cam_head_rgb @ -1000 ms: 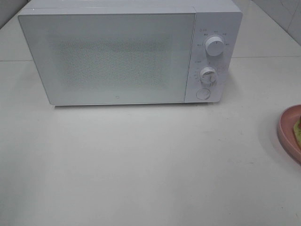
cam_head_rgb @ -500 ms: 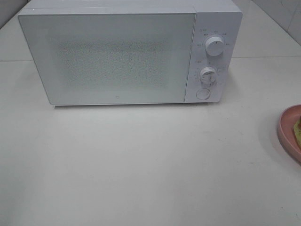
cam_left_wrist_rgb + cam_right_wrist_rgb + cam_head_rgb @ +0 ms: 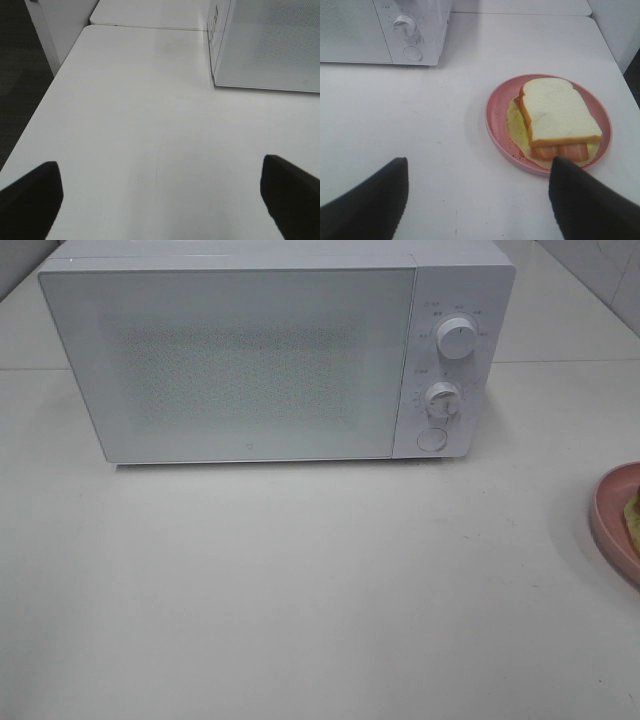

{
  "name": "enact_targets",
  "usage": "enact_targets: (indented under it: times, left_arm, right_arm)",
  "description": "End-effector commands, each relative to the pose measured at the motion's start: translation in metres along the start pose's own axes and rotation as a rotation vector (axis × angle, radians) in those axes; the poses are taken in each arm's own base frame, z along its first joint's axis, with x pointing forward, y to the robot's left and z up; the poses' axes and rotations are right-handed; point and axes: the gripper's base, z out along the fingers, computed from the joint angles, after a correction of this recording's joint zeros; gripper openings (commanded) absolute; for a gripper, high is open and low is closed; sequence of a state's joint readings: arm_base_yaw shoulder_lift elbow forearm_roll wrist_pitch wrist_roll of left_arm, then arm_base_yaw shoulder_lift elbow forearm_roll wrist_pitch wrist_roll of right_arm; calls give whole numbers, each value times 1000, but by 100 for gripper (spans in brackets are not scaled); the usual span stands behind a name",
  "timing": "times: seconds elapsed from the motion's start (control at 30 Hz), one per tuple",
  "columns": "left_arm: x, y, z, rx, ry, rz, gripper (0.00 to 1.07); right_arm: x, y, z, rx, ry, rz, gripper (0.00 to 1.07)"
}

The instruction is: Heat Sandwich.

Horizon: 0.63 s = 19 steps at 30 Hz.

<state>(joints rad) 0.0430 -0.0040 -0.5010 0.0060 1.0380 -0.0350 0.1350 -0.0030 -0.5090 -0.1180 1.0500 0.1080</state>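
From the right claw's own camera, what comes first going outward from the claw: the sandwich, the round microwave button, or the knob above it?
Measured from the right gripper:
1. Sandwich, on the pink plate, nearest.
2. Round button, low on the microwave panel.
3. Knob, just beyond the button, farthest.

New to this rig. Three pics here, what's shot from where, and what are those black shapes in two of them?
A two-armed robot. One picture comes from a camera mounted high: a white table, a closed microwave, and a pink plate at the right edge. The other two come from wrist cameras. The black shapes are each gripper's own fingers. The left gripper is open over bare table, holding nothing. The right gripper is open, empty, near the plate with the sandwich.
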Motion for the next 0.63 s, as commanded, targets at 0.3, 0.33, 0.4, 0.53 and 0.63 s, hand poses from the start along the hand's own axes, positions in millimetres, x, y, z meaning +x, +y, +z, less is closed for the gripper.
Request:
enact_targets:
  times: [0.3, 0.33, 0.4, 0.53, 0.63]
  left_arm:
    - [3, 0, -3, 6, -28, -4, 101]
    - [3, 0, -3, 6, -28, -4, 101]
    - [3, 0, -3, 6, -28, -4, 101]
    - [3, 0, -3, 6, -28, -4, 101]
    - [3, 0, -3, 6, -28, -4, 101]
  right_arm:
    - [2, 0, -2, 6, -29, -3, 76]
    - [2, 0, -2, 6, -29, -3, 76]
    - [2, 0, -2, 6, -29, -3, 76]
    - [2, 0, -2, 6, -29, -3, 76]
    - [2, 0, -2, 6, -29, -3, 76]
